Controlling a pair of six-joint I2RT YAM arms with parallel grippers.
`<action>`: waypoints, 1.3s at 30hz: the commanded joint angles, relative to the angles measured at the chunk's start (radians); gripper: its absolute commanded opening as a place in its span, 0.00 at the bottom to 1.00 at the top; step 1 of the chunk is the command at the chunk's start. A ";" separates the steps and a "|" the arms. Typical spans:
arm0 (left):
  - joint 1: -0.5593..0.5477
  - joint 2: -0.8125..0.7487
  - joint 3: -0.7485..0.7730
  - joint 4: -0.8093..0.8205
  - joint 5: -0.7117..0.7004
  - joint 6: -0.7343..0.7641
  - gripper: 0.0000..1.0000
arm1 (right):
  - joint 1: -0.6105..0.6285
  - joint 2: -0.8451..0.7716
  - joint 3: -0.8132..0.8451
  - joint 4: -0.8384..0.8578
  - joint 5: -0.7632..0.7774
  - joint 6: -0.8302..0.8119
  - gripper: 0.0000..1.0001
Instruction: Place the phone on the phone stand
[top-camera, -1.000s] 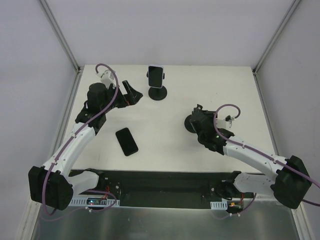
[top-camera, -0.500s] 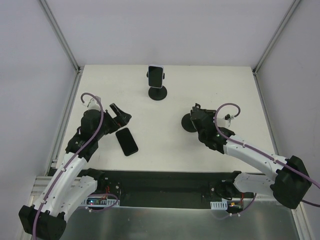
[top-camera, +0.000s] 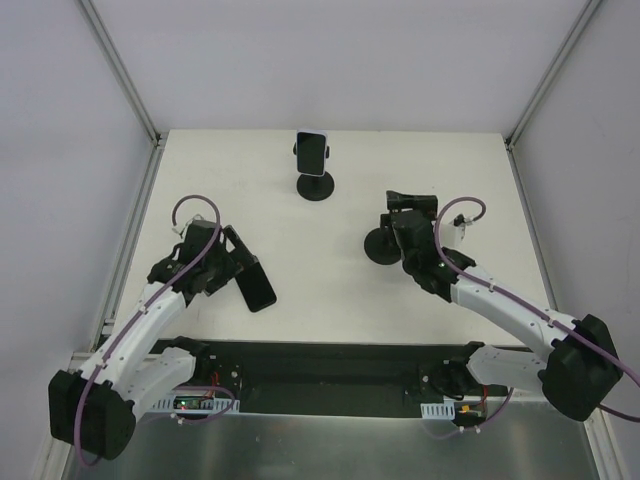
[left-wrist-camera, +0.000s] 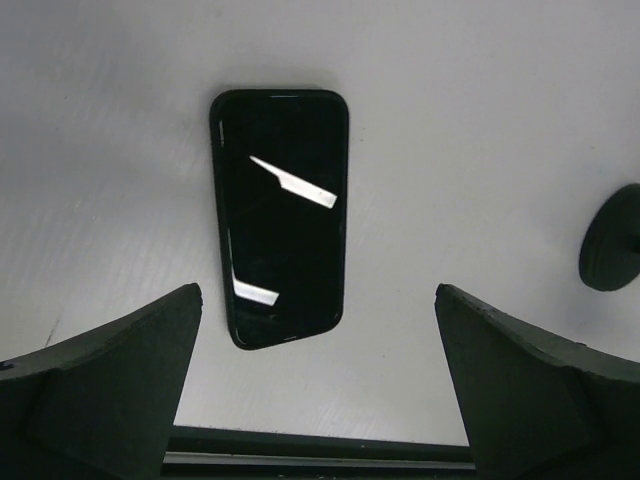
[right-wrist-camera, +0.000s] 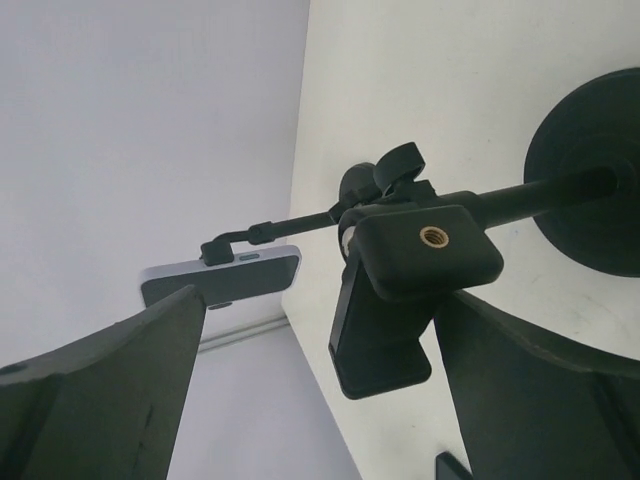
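Note:
The black phone lies flat, screen up, on the white table. My left gripper hovers over its far end, open, with the phone ahead between the fingers and untouched. The black phone stand has a round base and a clamp head. My right gripper is open around that clamp, which sits closer to the right finger. In the top view the clamp is hidden under the gripper.
A second stand at the back of the table holds a silver phone. White walls with metal corner posts close in the table. A black rail runs along the near edge between the arm bases.
My left arm swung from the back left, near the far stand, forward to the black phone, staying open. My right gripper spread its jaws wide at the stand's clamp.

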 joint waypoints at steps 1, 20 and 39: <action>0.001 0.126 0.092 -0.115 -0.067 -0.042 0.99 | -0.013 -0.038 0.036 0.077 -0.050 -0.227 0.96; -0.019 0.614 0.346 -0.219 -0.085 0.041 0.99 | 0.045 -0.194 -0.369 0.863 -0.566 -1.464 0.96; -0.032 0.838 0.353 -0.177 -0.002 -0.023 0.99 | 0.050 -0.167 -0.412 0.992 -0.732 -1.553 0.96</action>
